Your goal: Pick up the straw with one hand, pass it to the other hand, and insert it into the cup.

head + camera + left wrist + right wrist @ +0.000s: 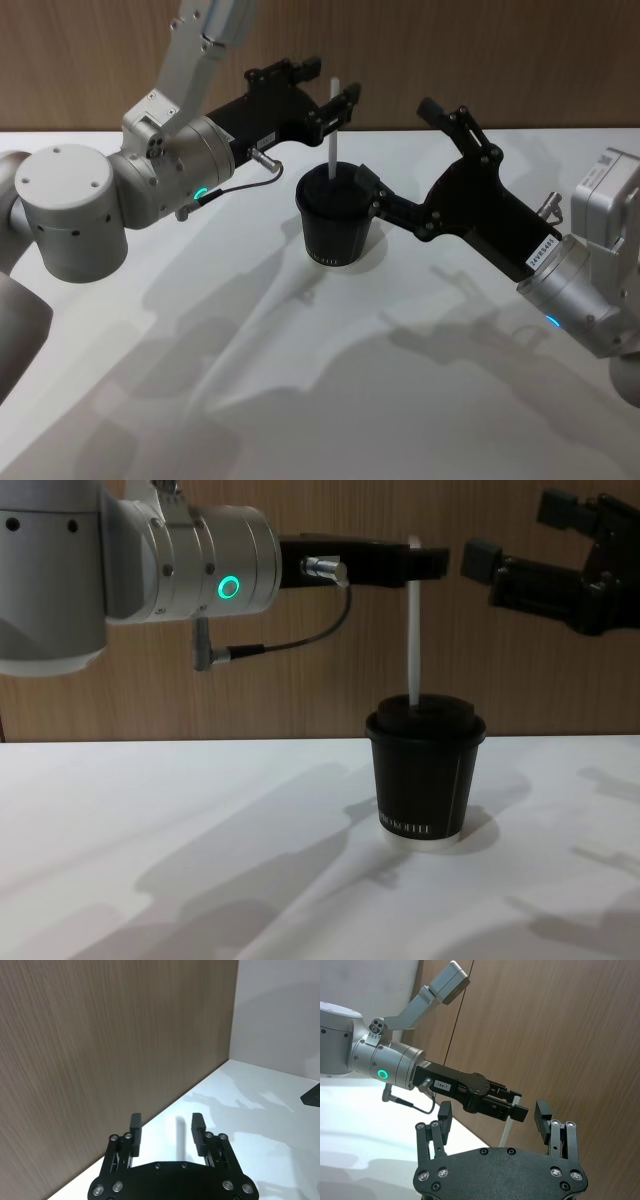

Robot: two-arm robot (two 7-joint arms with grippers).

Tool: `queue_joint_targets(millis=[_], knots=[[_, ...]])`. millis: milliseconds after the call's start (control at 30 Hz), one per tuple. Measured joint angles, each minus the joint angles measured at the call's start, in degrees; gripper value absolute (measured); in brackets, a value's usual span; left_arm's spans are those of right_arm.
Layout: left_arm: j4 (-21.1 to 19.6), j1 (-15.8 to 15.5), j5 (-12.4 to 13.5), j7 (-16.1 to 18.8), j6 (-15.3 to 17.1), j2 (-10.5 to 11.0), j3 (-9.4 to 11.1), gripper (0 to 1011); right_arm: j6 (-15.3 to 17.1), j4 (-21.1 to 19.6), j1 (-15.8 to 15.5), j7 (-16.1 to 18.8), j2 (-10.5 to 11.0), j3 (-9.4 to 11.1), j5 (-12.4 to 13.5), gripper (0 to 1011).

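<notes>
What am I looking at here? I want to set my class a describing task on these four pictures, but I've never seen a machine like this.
It is a robot with two arms, each ending in a two-finger gripper. One picture looks down from its head, one looks across the table from its chest, and one comes from a camera on each wrist. On the white table stands a black paper cup with a lid. A white straw stands upright in the lid. The left gripper is open, level with the straw's top, its fingers either side of it. The right gripper is open too, holds nothing, and hangs beside and above the cup.
</notes>
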Motion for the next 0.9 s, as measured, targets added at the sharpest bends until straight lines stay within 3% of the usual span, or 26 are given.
queue_joint_targets(millis=[433, 900], knots=[[-0.13, 0.65, 0.03, -0.10, -0.81, -0.04, -0.45, 966, 0.02, -0.07, 0.00, -0.05, -0.01, 0.01, 0.22, 1001], [-1.70, 3.88, -0.02, -0.69, -4.38, 0.84, -1.87, 1003, 3.10, -1.89, 0.15, -1.29, -1.02, 0.94, 5.28, 1001]])
